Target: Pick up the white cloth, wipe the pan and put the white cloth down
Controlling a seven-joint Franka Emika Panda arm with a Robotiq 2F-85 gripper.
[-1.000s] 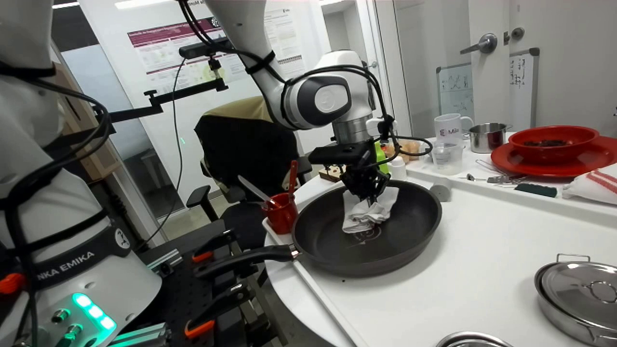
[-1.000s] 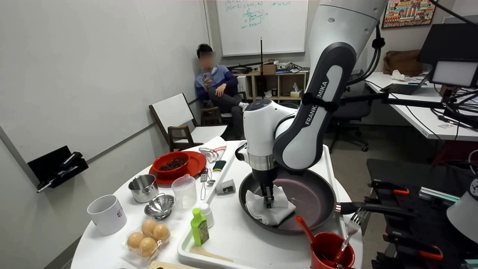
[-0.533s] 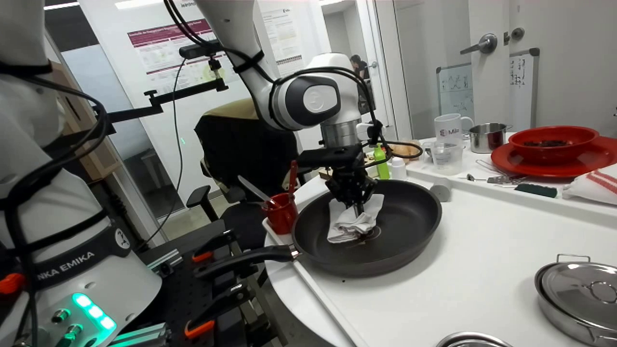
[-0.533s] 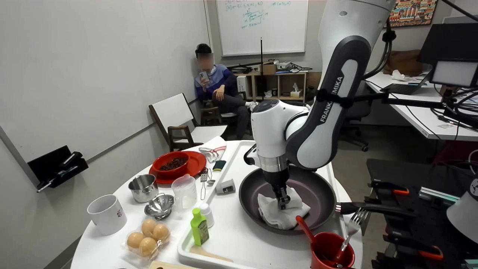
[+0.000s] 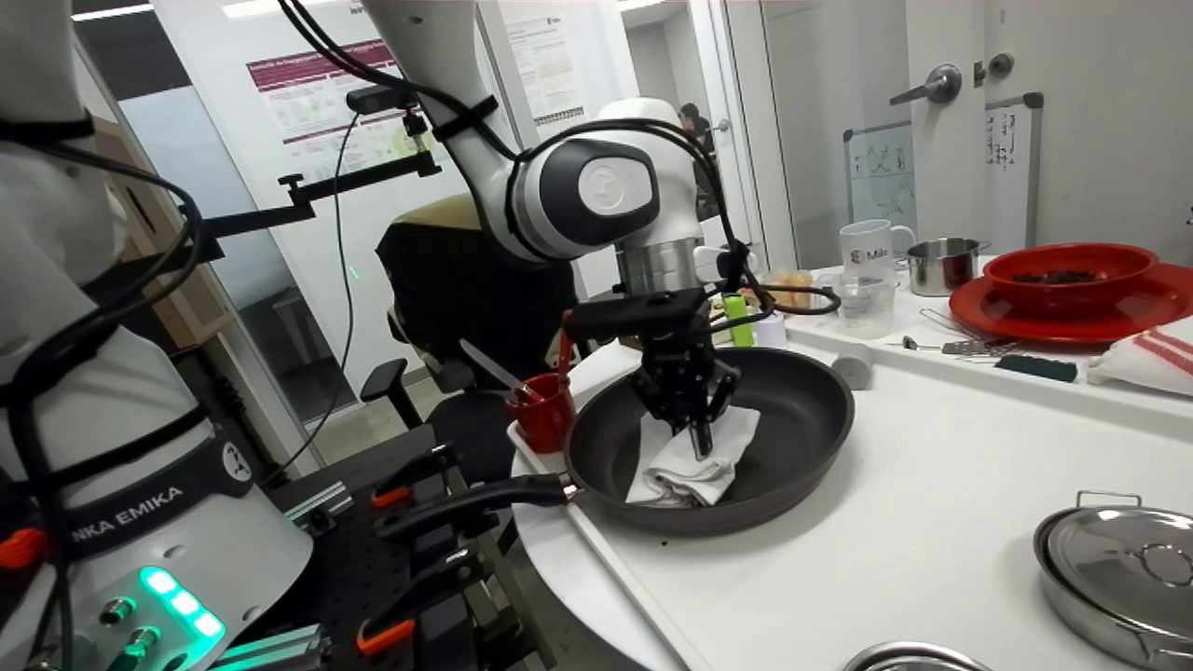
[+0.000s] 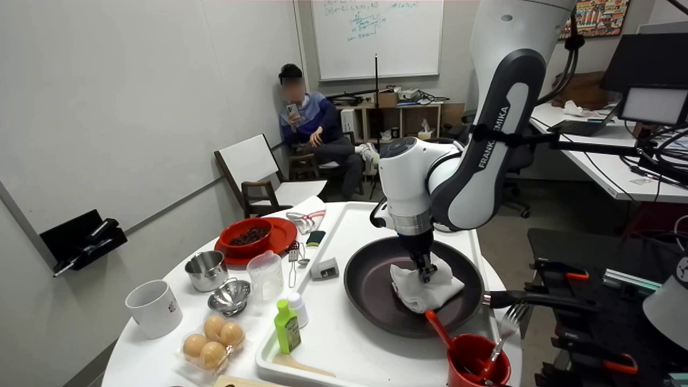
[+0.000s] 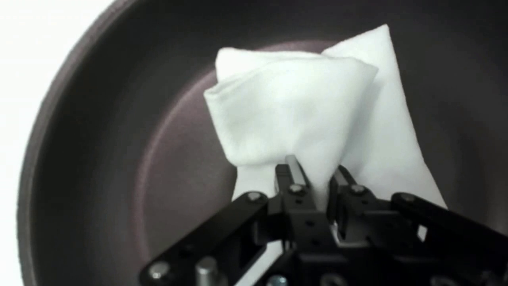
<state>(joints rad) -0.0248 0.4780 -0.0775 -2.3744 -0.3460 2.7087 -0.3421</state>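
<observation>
A round white table [image 6: 134, 361] spans much of both exterior views. Above it hangs a white-and-grey jointed robot arm [image 6: 486, 156]. A long white tray [image 6: 371, 355] with a raised rim lies on the table, and in the tray sits a wide, round, dark-grey frying pan [image 6: 371, 287]; its black handle [image 5: 517, 492] runs out past the table's edge. Outside the tray rests a broad, flat red plate [image 5: 1170, 298]. In an exterior view, a round, lidded stainless-steel pot [image 5: 1132, 568] stands on the tray, well apart from the pan. The plate bears a round red bowl [image 5: 1062, 296] with small dark pieces [image 6: 251, 236] in it.

A white fabric cloth [image 7: 293, 103], folded in loose creased layers, lies inside the pan on its floor. A black two-fingered gripper [image 7: 316, 169] points down into it. A cylindrical red cup [image 5: 547, 424] stands just beside the pan, with a metal-pronged fork [image 6: 507, 328] leaning in it. An upright bright-green bottle [image 6: 287, 329] stands near the tray's edge, a smaller white bottle [image 6: 299, 312] just beside it. In the wrist view, the gripper's slim black fingers [image 7: 295, 171] are set narrowly, with a fold of the cloth pinched between them.
</observation>
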